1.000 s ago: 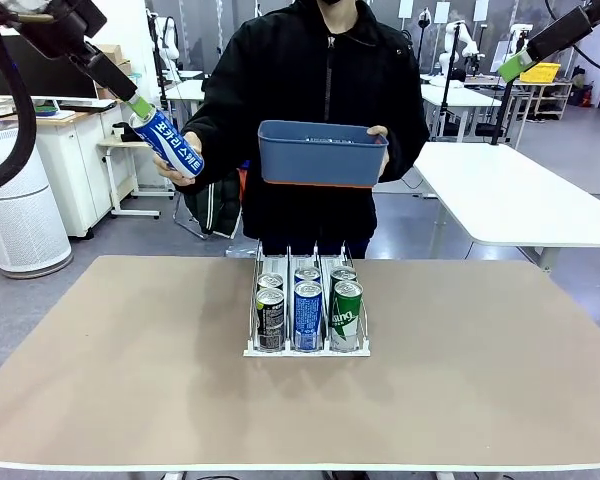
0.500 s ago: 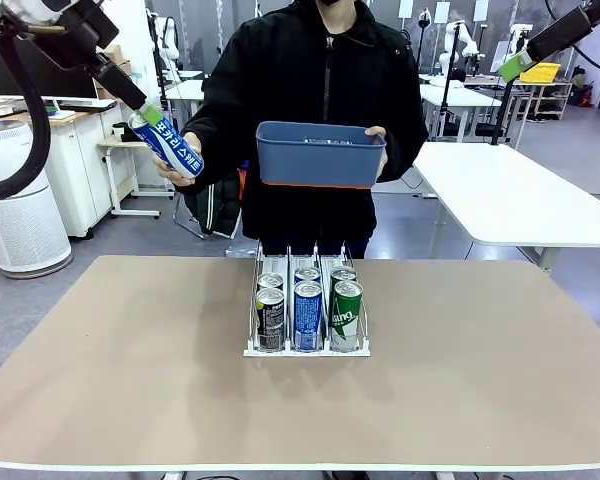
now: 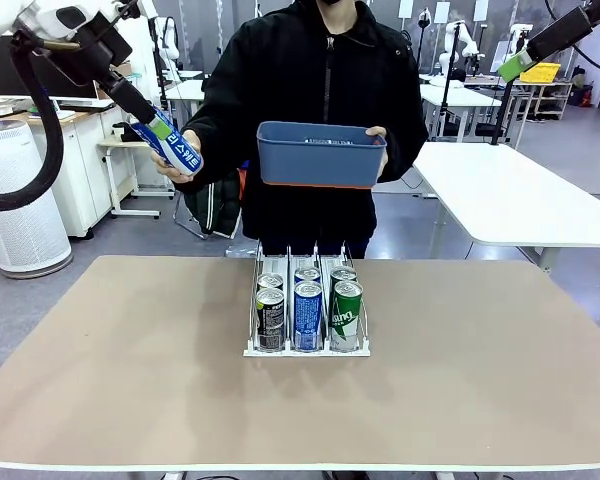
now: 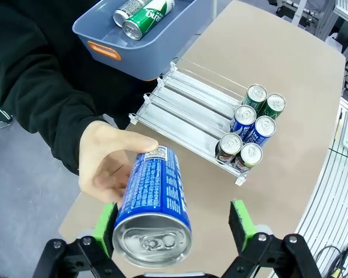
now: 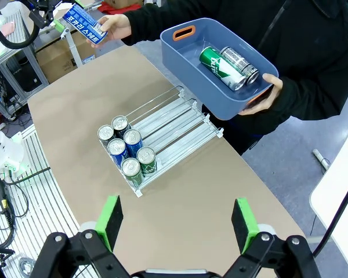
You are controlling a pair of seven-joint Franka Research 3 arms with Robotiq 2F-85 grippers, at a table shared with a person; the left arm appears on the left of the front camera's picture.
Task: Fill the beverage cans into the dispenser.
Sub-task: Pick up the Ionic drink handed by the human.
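A slim blue-and-white can (image 4: pixel 153 202), silver-topped and with white lettering I cannot read, lies tilted in a person's hand (image 4: pixel 104 165). It sits between the spread fingers of the left claw (image 4: pixel 174 223), which is open, not clamped on it. On the tabletop (image 3: pixel 130 350) the white-based dispenser (image 5: pixel 168 119) holds six cans (image 3: pixel 307 305) at its near end, in black, blue and green pairs. Beyond its far end the person holds a blue bin (image 3: pixel 320 160) with a green can (image 5: pixel 216 63) and a silver-sided can (image 5: pixel 239 62) inside. The right claw (image 5: pixel 178 223) hangs open and empty.

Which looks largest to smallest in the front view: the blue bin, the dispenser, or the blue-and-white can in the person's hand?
1-2. dispenser and blue bin: about alike in width, and the bin is farther off, so unranked.
3. blue-and-white can: clearly smallest.
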